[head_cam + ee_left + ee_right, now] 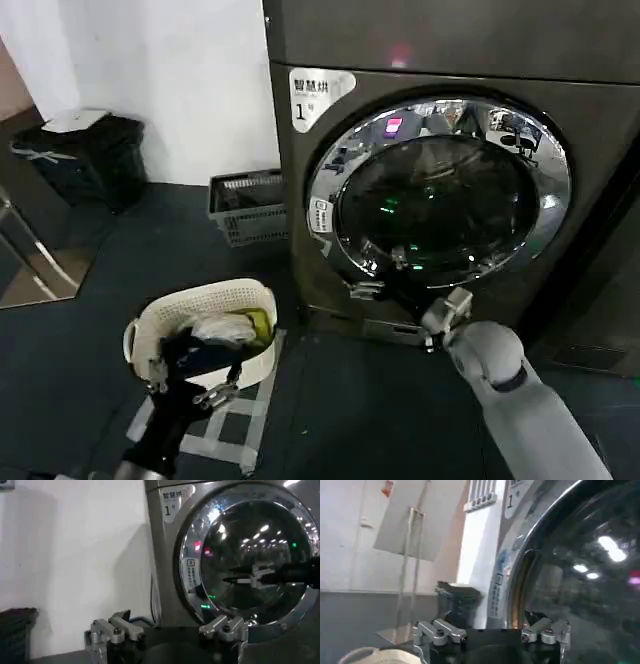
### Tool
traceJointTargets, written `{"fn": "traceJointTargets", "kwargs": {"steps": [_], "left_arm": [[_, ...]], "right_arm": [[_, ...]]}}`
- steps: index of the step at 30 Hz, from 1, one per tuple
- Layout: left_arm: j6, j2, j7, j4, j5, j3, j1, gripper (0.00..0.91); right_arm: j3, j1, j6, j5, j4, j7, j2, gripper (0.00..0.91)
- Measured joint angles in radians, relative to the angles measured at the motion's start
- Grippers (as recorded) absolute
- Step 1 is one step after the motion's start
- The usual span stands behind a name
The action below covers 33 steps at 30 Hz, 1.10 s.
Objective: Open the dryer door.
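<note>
Below the lower rim of the dryer door (440,195), the right gripper (447,313) sits at the end of a pale grey arm that rises from the lower right of the head view. Its metal fingers (442,631) stand apart with nothing between them, as the right wrist view shows, and they are close to the door's chrome rim without a clear grip on it. That same view shows a grip recess between the rim and the dark glass on the side near the white label (318,95), and the door appears shut; the head view does not settle this.

The door itself is a round porthole with a wide shiny rim and dark tinted glass, set in the front of the grey-brown dryer, whose top left corner bears the label marked "1".

The left gripper (196,390) hangs low on the robot's left, well apart from the dryer, over a white laundry basket (240,296) on the dark floor (80,350). Its fingers (111,630) are spread and hold nothing.

A grey plastic crate (248,205) stands against the wall just beside the dryer, and a black bin (85,155) stands farther left.
</note>
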Motion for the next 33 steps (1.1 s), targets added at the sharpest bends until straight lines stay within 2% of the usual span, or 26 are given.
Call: {"fn": "traceJointTargets", "kwargs": {"steps": [15,22,33], "left_arm": [[0.001,-0.002,0.0,0.0,0.009,-0.002,0.004,0.907],[0.0,-0.003,0.0,-0.001,0.013,-0.004,0.008,0.907],[0.001,-0.005,-0.002,-0.003,0.018,-0.004,0.009,0.907]], "right_arm": [[-0.095,0.148,0.001,0.009,-0.115,-0.034,0.028,0.907],[-0.123,0.2,-0.004,0.049,-0.169,-0.059,0.046,0.907],[-0.134,0.217,-0.033,0.094,-0.177,-0.105,0.049,0.907]]}}
